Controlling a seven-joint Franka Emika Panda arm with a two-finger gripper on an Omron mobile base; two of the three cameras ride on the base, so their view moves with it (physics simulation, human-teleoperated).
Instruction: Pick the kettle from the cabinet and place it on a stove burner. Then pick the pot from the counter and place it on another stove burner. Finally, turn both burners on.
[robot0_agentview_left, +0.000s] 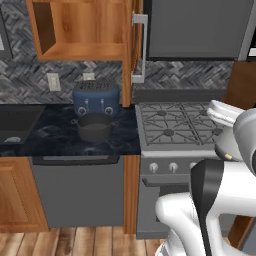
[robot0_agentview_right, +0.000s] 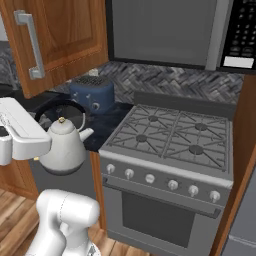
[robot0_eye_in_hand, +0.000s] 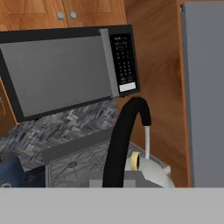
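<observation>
**Spotter:** Right base view puts the steel stove (robot0_agentview_right: 170, 150) across the centre and right of the frame. Your cabinet (robot0_agentview_right: 60, 35) door hangs open at upper left. The kettle (robot0_agentview_right: 62, 145) hangs at lower left, off the stove's front corner, out over the floor.

**Lead:** And the claw?

**Spotter:** Clenched on the kettle's black arched handle (robot0_eye_in_hand: 124, 140). Carry it level over a grate and lower gently. It's small, white and conical, with a short spout (robot0_agentview_right: 86, 134) and knobbed lid.

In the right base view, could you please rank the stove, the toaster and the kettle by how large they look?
1. Stove, clearly largest.
2. Kettle, partly because it is nearer the camera.
3. Toaster, smallest.
</observation>
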